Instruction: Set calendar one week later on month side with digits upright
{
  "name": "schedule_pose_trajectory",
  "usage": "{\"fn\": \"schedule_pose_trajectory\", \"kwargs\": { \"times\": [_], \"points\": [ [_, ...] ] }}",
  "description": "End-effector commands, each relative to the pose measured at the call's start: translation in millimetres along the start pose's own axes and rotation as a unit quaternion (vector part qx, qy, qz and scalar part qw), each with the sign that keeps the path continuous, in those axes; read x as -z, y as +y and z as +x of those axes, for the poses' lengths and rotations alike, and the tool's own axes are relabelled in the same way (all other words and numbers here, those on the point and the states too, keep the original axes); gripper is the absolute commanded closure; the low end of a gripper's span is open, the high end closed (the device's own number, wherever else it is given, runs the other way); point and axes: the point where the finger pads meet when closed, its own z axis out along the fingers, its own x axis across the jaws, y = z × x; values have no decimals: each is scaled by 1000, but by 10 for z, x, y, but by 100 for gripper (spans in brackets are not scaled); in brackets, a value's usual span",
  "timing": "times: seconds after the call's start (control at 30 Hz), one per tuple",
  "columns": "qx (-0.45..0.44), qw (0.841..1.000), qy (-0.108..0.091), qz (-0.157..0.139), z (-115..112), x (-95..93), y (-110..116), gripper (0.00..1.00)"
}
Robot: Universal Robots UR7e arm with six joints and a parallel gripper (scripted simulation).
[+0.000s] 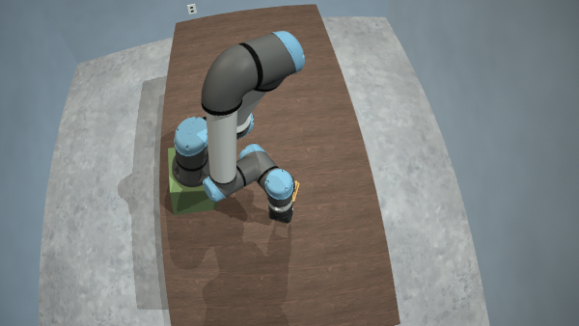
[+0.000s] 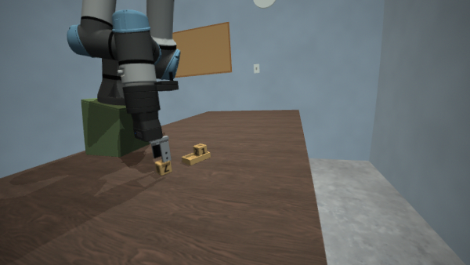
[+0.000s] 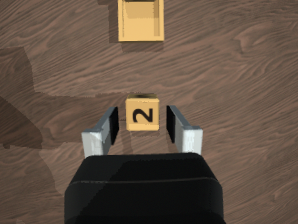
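A wooden cube (image 2: 164, 168) (image 3: 135, 120) lies on the table. The wrist view shows a 2 turned sideways on its top; the exterior view shows a side digit like a 7, too small to be certain. My gripper (image 2: 161, 159) (image 3: 142, 117) is open, with its fingers on either side of this cube and a gap at each side. The wooden tray (image 1: 295, 192) (image 2: 191, 161) (image 3: 141, 39) lies flat on the table beyond the cube. The other cube (image 2: 200, 149) stands in the tray, with a 1 on a visible side. The month's name cannot be read.
The arm's green base block (image 1: 194, 203) (image 2: 103, 131) stands at the table's edge. The brown table (image 1: 333, 251) (image 2: 243, 204) (image 3: 240, 90) carries the tray and loose cube. In the wrist view, the tray is above the loose cube, separated by a strip of table.
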Motion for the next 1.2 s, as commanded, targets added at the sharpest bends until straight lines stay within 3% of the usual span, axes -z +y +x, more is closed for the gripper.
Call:
{"fn": "schedule_pose_trajectory", "kwargs": {
  "times": [0.0, 0.63, 1.17],
  "points": [
    [0, 1000, 0, 0, 3, -22, 1, 10],
    [0, 1000, 0, 0, 3, -276, 2, 10],
    [0, 1000, 0, 0, 3, -294, 1, 10]
  ]
}}
